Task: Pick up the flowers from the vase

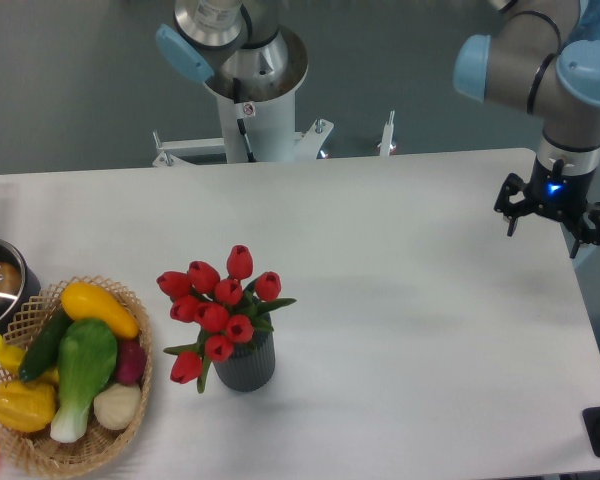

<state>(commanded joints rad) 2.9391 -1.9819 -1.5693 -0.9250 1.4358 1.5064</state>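
My hand (552,213) hangs open and empty, far right of the vase (245,362). The flowers (220,307) look light and floppy; I'd pinch the stems just above the rim.

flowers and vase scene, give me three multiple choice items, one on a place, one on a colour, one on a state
1. Where does the pincer hang?
A. right over the flowers
B. near the table's right edge, far from the flowers
C. inside the basket

2. What colour are the flowers?
A. red
B. white
C. purple

3. What state are the flowers in?
A. lying flat on the table
B. held in the pincer
C. standing in the vase

Answers:
1 B, the pincer is over the right side of the table, the flowers left of centre.
2 A, every bud is red.
3 C, the stems go down into the dark grey vase, untouched.
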